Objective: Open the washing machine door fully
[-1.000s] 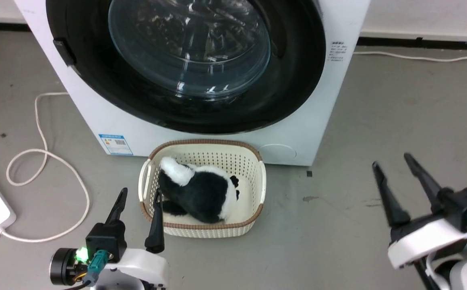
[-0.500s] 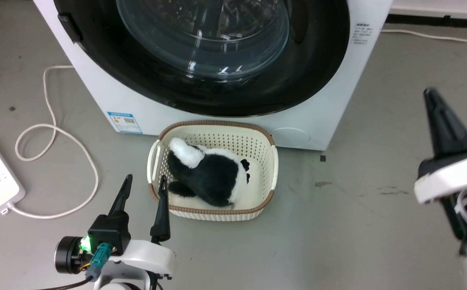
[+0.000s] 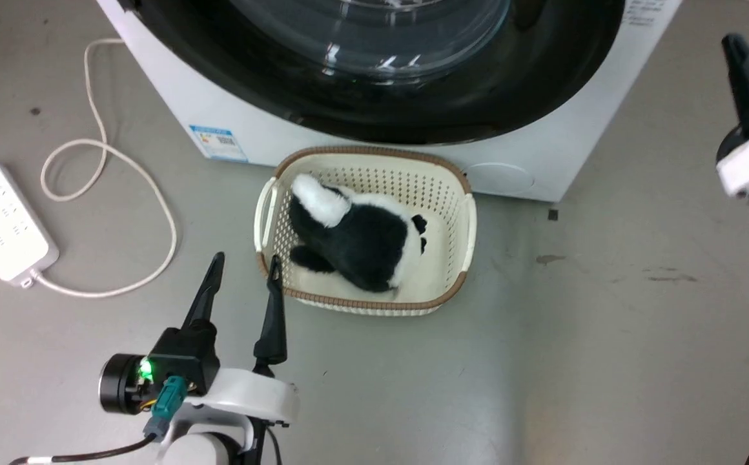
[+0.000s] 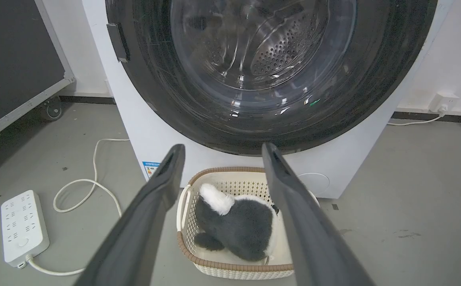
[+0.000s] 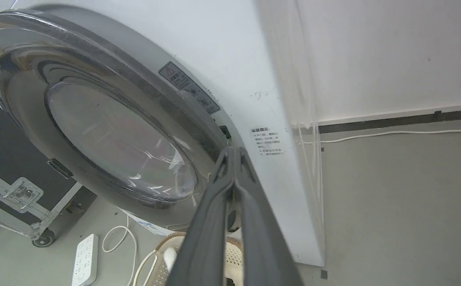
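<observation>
Two grippers: left gripper (image 3: 246,258) stood spread wide, empty; right gripper (image 5: 233,151) had fingertips pressed together, empty.
Door: washing machine door (image 4: 155,87) lay shut against washing machine (image 4: 151,133).

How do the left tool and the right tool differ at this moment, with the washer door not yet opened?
The left tool, two long dark fingers, stands open; the right tool has its two dark fingers pressed together. The left tool points towards the cream perforated plastic basket on the floor; the right tool points at the right edge of the round glossy black washing machine door. Shared: both hold nothing.
</observation>
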Available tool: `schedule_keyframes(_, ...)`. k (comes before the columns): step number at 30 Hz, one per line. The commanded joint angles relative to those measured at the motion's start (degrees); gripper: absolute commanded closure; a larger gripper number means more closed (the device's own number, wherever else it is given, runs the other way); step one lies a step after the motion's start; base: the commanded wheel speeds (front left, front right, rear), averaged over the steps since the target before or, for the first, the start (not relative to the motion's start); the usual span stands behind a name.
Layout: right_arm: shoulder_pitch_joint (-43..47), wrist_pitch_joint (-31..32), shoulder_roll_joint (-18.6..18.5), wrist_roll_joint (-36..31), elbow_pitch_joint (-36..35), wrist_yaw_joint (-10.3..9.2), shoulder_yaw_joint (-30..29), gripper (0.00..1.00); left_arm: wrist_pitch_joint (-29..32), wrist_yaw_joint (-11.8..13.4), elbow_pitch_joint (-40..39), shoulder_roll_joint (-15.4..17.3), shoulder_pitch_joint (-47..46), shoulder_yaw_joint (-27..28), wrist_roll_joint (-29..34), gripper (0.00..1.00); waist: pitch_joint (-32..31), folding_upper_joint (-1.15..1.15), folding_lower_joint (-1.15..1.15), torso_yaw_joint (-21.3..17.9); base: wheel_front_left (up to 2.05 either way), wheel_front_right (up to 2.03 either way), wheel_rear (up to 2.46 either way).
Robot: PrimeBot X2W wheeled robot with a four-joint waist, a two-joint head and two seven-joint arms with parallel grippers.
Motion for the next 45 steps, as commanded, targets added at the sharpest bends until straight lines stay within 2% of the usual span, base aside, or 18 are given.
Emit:
schedule_keyframes(1,-2.4,0.65,0.04,1.27,0.93,-0.03,-0.54,1.0,-0.54,0.42,-0.27,0.04,-1.2,-0.41,-0.4,0.0,0.77,-0.01,-0.01,0.65,0.0,0.0,0.0)
schedule_keyframes(13,-15.32,9.74,0.5,8.5,13.38,-0.04,-7.14,1.0,-1.97,1.54,0.21,0.05,-2.75,-2.69,-2.2,0.0,3.62,-0.01,-0.01,3.88,0.0,0.0,0.0)
schedule_keyframes(17,-19.65,14.47,0.52,11.02,18.73,-0.04,-10.45,1.0,-2.45,1.99,0.17,0.05,-3.13,-3.58,-2.78,0.0,4.26,-0.01,-0.01,4.93,0.0,0.0,0.0)
schedule_keyframes(23,-25.61,20.53,-1.19,12.84,25.77,-0.05,-15.38,1.0,-3.17,2.79,0.04,0.06,-3.13,-4.84,-3.67,0.0,5.64,-0.01,-0.01,6.5,0.0,0.0,0.0)
schedule_keyframes(30,-31.5,26.05,-1.11,14.05,30.21,-0.05,-19.19,1.0,-4.01,3.29,-0.01,0.06,-3.47,-5.64,-4.25,0.0,7.64,-0.01,-0.01,7.78,0.0,0.0,0.0)
schedule_keyframes(39,-36.77,30.51,0.23,14.01,32.26,-0.06,-23.53,1.0,-5.09,4.23,-0.08,0.07,-4.94,-7.45,-5.35,0.0,9.52,-0.01,-0.01,9.21,0.0,0.0,0.0)
schedule_keyframes(45,-37.96,35.76,0.59,13.18,33.71,-0.06,-27.36,1.0,-5.78,4.74,0.05,0.07,-5.58,-7.76,-5.84,0.0,9.91,-0.01,-0.01,10.15,0.0,0.0,0.0)
